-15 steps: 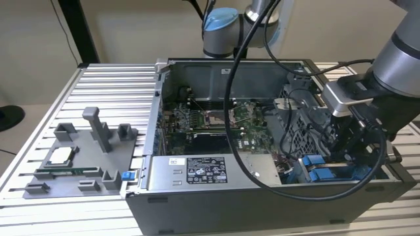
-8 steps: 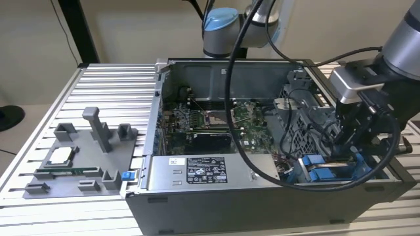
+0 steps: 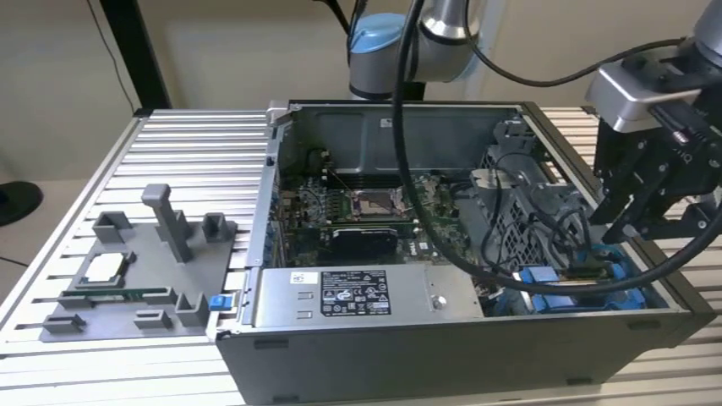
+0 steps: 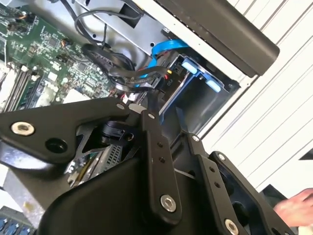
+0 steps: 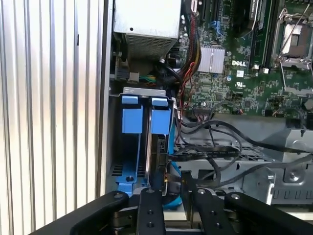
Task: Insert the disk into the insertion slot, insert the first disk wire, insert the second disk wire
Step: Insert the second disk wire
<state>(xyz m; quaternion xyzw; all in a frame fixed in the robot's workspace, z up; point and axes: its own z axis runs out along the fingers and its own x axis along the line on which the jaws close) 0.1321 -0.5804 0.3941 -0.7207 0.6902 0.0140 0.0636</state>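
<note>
The disk [image 5: 156, 147] stands on edge in its blue carrier [image 5: 161, 120] inside the insertion slot [image 5: 144, 91] of the grey drive cage, at the case's front corner on the exterior view's right [image 3: 587, 269]. My gripper [image 5: 172, 183] hangs directly over the disk's rear end, clear above the cables. A blue flat wire [image 4: 166, 49] curves to the cage mouth, and its end lies with a bundle of black wires [image 4: 115, 61] below my gripper [image 4: 164, 110]. In the exterior view my gripper [image 3: 645, 227] sits just above the cage.
A second blue carrier [image 5: 132, 117] fills the neighbouring bay. The silver power-supply box [image 3: 361, 296] and motherboard [image 3: 361, 211] lie inside the open case. A grey fixture tray [image 3: 124, 279] stands on the ribbed table [image 3: 192, 144]. A person's hand [image 4: 296, 208] shows beside the case.
</note>
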